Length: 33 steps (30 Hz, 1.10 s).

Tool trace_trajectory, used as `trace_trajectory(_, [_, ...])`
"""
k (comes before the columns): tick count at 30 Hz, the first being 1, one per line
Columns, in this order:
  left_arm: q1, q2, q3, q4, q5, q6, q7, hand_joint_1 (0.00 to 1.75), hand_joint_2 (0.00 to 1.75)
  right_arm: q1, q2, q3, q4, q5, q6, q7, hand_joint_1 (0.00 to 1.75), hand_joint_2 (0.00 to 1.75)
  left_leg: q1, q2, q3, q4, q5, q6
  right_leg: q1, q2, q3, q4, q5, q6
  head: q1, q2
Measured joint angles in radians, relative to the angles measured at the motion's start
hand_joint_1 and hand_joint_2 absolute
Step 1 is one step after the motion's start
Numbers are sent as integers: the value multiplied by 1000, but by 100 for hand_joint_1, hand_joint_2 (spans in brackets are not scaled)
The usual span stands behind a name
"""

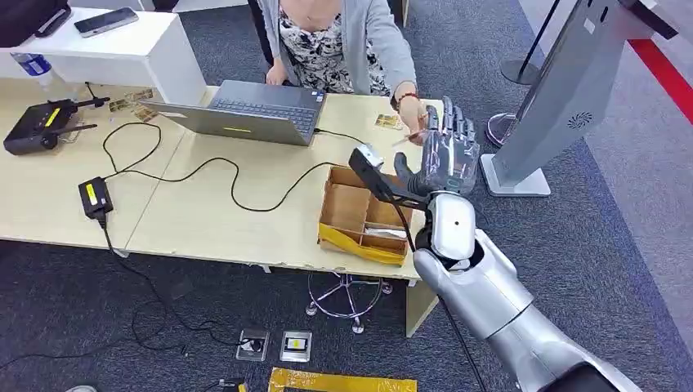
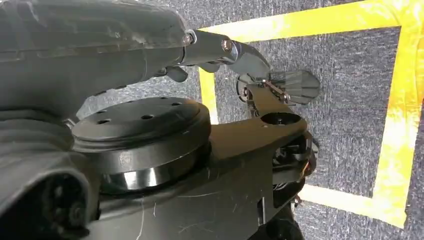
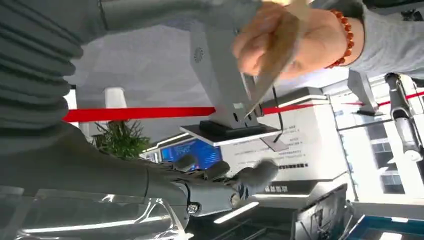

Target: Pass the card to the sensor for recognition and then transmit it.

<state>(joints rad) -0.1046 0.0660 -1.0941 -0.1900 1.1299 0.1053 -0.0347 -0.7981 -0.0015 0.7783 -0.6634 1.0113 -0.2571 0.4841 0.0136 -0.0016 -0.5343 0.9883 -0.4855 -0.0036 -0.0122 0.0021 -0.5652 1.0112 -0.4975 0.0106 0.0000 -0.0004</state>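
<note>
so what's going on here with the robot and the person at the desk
A seated person in a grey cardigan is holding a thin card in one hand, right beside the robot's raised right hand. That hand's fingers are spread with nothing in them, so the card is with the person. The grey standing sensor kiosk is to the right of the wooden table.

Pale wooden table (image 1: 204,212) with open laptop (image 1: 245,110), cardboard box (image 1: 359,216), black cables (image 1: 196,171), black controller (image 1: 37,126).
</note>
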Motion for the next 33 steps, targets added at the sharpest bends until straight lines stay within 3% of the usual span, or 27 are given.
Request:
trace_trajectory(10, [0,0,0,0,2,7,6,0,0,11,1,-12,-3,39,18,6,0,0,0,0,0,0,0,0,0,0,0,0,0,0,0,0])
trace_trajectory(14, [1,0,0,0,5,0,9,0,0,53,-50,-61,-58,6,26,13,0,0,0,-1,1,0,0,0,0,-1,0,-1,0,0,0,0])
trace_trajectory(20, [5,0,0,0,21,-1,23,0,0,193,-224,-228,-204,-138,78,26,0,0,-1,-3,-1,3,-2,3,-1,-3,2,-2,0,0,0,0])
trace_trajectory(27, [8,0,0,0,53,12,33,0,0,425,-446,-471,-375,-212,123,28,0,0,-1,-4,-3,4,-4,6,-1,-4,0,-2,0,1,0,0])
trace_trajectory(33, [8,-2,1,0,71,27,39,0,0,614,-567,-645,-423,-295,102,25,0,0,-1,-3,-3,4,-5,6,0,-5,-1,-3,-1,1,0,0])
